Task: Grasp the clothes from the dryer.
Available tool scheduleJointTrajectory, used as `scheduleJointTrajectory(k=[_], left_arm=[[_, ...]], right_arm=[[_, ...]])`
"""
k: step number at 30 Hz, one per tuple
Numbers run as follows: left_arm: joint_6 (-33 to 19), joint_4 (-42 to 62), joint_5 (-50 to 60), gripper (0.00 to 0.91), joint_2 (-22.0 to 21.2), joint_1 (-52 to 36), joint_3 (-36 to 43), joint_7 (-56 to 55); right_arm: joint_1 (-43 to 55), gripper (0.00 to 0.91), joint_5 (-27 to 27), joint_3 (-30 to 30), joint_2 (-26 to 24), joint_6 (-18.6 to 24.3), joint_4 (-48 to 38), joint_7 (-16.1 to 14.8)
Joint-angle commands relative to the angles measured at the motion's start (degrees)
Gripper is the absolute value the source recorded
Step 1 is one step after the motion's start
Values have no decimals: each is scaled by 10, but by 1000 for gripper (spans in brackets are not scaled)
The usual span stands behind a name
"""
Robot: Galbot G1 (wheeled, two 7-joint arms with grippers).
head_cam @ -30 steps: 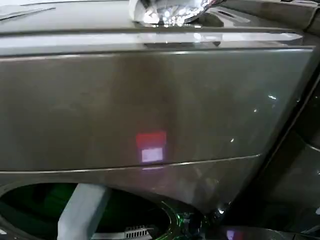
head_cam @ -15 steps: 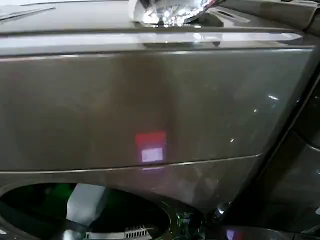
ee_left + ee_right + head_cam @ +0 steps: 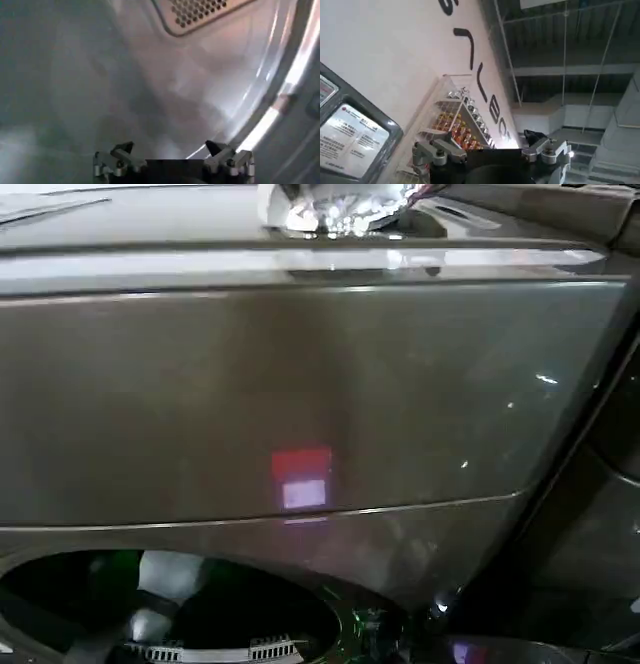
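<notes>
The bronze-brown dryer (image 3: 300,384) stands right in front of me, its round porthole (image 3: 230,614) at the lower left of the head view. My pale left arm (image 3: 165,576) reaches in through that opening. In the left wrist view the left gripper (image 3: 169,148) is open inside the grey drum (image 3: 150,90), nothing between its fingers. The clothes are out of view. My right gripper (image 3: 487,142) is open and empty, held away from the dryer and turned toward a wall.
A perforated vent panel (image 3: 200,12) sits at the drum's back, and the shiny drum rim (image 3: 270,120) curves past the left gripper. The right wrist view holds a lettered white wall (image 3: 395,60), a shelf of bottles (image 3: 455,127) and a machine's label panel (image 3: 350,137).
My left arm has sunk deeper through the porthole; less of its pale link shows in the head view. The dryer has not moved.
</notes>
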Motion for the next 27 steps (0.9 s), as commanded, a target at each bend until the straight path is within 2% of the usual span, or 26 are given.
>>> scheduleJointTrajectory(k=[1, 7, 15, 27], left_arm=[[7, 99, 108, 907, 7, -68, 54, 191], [-30, 164, 144, 907, 10, -118, 95, 278], [-79, 277, 194, 907, -11, -182, 139, 364], [-169, 363, 298, 907, -4, -243, 205, 473]], right_arm=[[1, 907, 0, -1, 0, 0, 1, 0], [2, 907, -1, -3, 1, 0, 3, 0], [2, 907, -1, -3, 2, 1, 2, -1], [-1, 907, -1, -3, 3, 2, 2, -1]])
